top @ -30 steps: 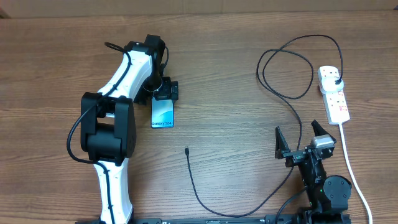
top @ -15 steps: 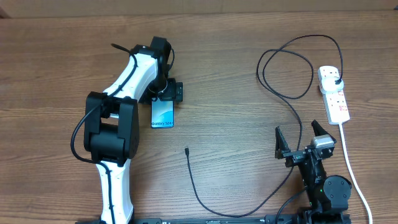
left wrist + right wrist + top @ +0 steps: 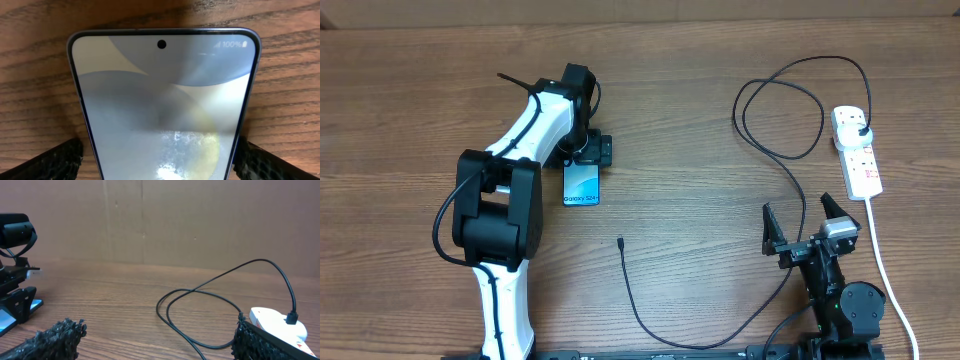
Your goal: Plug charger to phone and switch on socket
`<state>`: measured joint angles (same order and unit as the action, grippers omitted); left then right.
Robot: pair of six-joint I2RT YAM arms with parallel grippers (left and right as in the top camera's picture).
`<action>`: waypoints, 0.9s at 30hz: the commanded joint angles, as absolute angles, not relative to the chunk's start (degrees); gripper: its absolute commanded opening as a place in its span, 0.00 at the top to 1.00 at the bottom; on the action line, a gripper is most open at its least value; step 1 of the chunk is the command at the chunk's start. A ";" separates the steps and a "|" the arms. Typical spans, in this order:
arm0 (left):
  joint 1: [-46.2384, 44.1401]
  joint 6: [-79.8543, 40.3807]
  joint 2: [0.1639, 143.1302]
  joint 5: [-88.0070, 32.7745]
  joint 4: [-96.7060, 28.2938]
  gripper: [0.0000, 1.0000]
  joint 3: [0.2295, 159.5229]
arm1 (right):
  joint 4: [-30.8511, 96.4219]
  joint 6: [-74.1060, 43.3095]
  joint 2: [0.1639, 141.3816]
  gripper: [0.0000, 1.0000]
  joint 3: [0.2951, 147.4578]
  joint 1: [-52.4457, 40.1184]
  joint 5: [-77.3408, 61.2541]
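Note:
The phone (image 3: 582, 186) lies flat on the wooden table with its light blue screen up. My left gripper (image 3: 589, 152) is lowered over its far end. In the left wrist view the phone (image 3: 162, 90) fills the middle of the frame. My left gripper (image 3: 162, 165) stands open astride it, with a sliver of wood showing between each finger and the phone's edges. The charger's small tip (image 3: 621, 241) lies loose on the table. Its black cable (image 3: 780, 150) loops across to a black plug in the white socket (image 3: 858, 160). My right gripper (image 3: 803, 228) is open and empty, near the cable loop (image 3: 200, 297) and the socket (image 3: 275, 321).
The socket's thick white cord (image 3: 882, 260) runs down the right side, past my right arm's base (image 3: 845, 305). The charger cable sweeps along the near table edge (image 3: 700, 340). A brown wall (image 3: 175, 220) closes off the far side.
My left arm's wrist has shifted slightly to the right over the phone's far end. The right arm, cable and socket have not moved.

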<state>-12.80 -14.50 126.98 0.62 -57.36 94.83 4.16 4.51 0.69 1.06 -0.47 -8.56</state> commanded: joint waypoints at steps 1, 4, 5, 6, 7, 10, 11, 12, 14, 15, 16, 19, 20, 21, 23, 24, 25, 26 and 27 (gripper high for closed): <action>-12.88 -14.44 129.08 -0.03 -56.60 0.00 92.23 | 3.99 4.58 0.12 0.00 0.45 -0.30 -8.49; -12.88 -15.29 129.08 -0.08 -56.66 0.00 91.46 | 3.99 4.58 0.12 0.00 0.45 -0.30 -8.49; -12.88 -15.70 129.08 -0.23 -56.69 0.00 91.13 | 3.99 4.58 0.12 0.00 0.45 -0.30 -8.49; -12.91 -15.84 129.08 -0.95 -56.71 0.00 90.80 | 3.99 4.58 0.12 0.00 0.45 -0.30 -8.49; -12.88 -15.88 129.08 -1.91 -56.71 0.00 90.54 | 3.99 4.58 0.12 0.00 0.45 -0.30 -8.49; -12.82 -15.90 129.08 -4.60 -56.88 0.00 90.19 | 3.99 4.58 0.12 0.00 0.45 -0.30 -8.49; -12.82 -15.90 129.08 -4.62 -56.93 0.00 90.15 | 3.99 4.58 0.12 0.00 0.45 -0.30 -8.49; -12.86 -15.90 129.08 -4.56 -56.93 0.00 90.15 | 3.99 4.58 0.12 0.00 0.45 -0.30 -8.49; -12.88 -15.88 129.08 -4.56 -57.01 0.00 90.15 | 3.99 4.58 0.12 0.00 0.45 -0.30 -8.49; -12.88 -15.88 129.08 -4.54 -57.08 0.00 90.15 | 3.99 4.58 0.12 0.00 0.45 -0.30 -8.49; -12.88 -15.88 129.08 -4.56 -57.06 0.00 90.15 | 3.99 4.58 0.12 0.00 0.45 -0.30 -8.49; -12.88 -15.90 129.08 -4.56 -57.14 0.00 90.15 | 3.99 4.58 0.12 0.00 0.45 -0.30 -8.49; -12.88 -15.88 129.08 -4.54 -57.30 0.00 90.15 | 3.99 4.58 0.12 0.00 0.45 -0.30 -8.49; -12.88 -15.88 129.08 -4.54 -57.52 0.00 90.15 | 3.99 4.58 0.12 0.00 0.45 -0.30 -8.49; -12.88 -15.88 129.08 -4.54 -57.89 0.00 90.15 | 3.99 4.58 0.12 0.00 0.45 -0.30 -8.49; -12.88 -15.88 129.08 -4.49 -58.02 0.00 90.15 | 3.99 4.58 0.12 0.00 0.45 -0.30 -8.49; -12.88 -15.88 129.08 -4.51 -58.04 0.00 90.15 | 3.99 4.58 0.12 0.00 0.45 -0.30 -8.49; -12.88 -15.88 129.08 -4.51 -58.02 0.00 90.15 | 3.99 4.58 0.12 0.00 0.45 -0.30 -8.49; -12.88 -15.90 129.08 -4.54 -58.00 0.00 90.15 | 3.99 4.58 0.12 0.00 0.45 -0.30 -8.49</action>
<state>-12.78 -14.70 126.10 0.23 -57.39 93.25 4.16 4.51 0.69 1.06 -0.47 -8.58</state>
